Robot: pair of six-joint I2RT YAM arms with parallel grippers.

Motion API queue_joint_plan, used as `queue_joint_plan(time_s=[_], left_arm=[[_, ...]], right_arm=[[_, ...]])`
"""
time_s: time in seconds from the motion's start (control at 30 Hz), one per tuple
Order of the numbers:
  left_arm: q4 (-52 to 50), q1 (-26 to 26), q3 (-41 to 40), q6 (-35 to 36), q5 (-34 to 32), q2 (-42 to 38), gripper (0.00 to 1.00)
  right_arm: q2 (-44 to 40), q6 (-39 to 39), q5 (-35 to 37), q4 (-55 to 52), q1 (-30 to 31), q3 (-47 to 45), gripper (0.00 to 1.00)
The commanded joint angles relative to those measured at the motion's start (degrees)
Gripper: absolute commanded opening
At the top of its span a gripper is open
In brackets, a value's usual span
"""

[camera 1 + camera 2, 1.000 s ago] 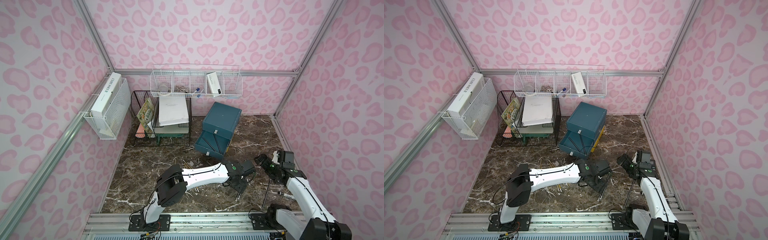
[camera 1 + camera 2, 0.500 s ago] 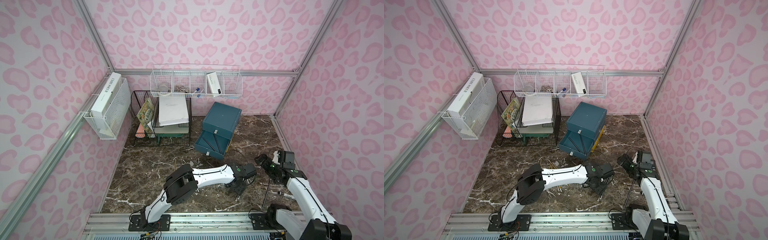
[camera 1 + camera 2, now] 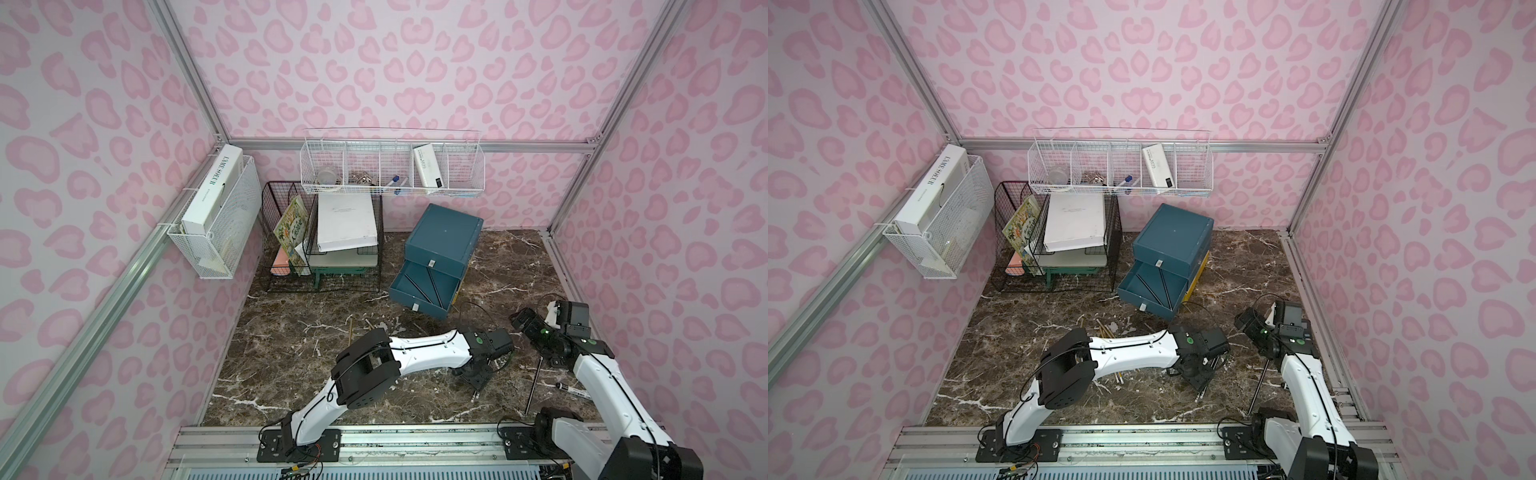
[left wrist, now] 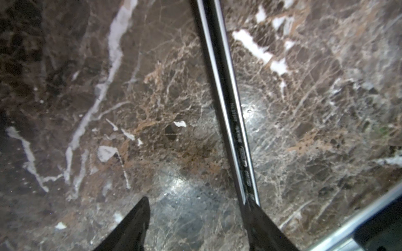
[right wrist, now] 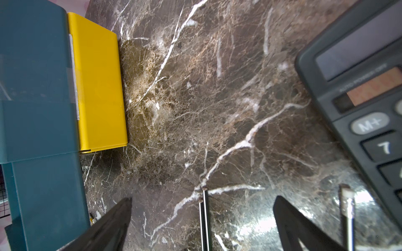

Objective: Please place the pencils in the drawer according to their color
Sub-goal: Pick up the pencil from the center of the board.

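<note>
Though faint overhead, pencil (image 4: pixel 226 108) against left gripper (image 4: pixel 196 202)

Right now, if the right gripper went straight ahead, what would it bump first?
Probably the black pencils lying between the open jaws of the right gripper, or the marble tabletop just beyond them; depth is hard to judge.

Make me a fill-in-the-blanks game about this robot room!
The open drawer holds two ___ pencils.
The lowest drawer is coloured ___.
The right gripper holds nothing, so it is ___.
The grey thing with number keys is a ___.
Missing words: black, yellow, open, calculator.
</note>
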Motion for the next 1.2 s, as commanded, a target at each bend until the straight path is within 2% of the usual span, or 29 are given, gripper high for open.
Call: queue_joint_plan(time_s=[0.0,0.47,0.8,1.17], left_arm=[[-1.1,0.0,0.3,0.3,0.5,0.7,0.69],[-1.1,0.0,0.7,-0.1,0.6,2.2,0.67],[-1.5,0.0,1.9,-1.7,-1.5,-1.6,0.67],[-2.5,0.0,4.8,-1.6,0.3,1.4,0.67]], right_arm=[[-0.1,-0.1,0.0,-1.1,0.0,0.6,1.00],[0.2,-0.4,0.1,-1.5,-0.1,1.3,1.00],[0.6,-0.7,0.1,-1.5,-0.2,1.7,1.00],[0.8,-0.7,0.0,-1.2,-0.2,1.5,1.00]])
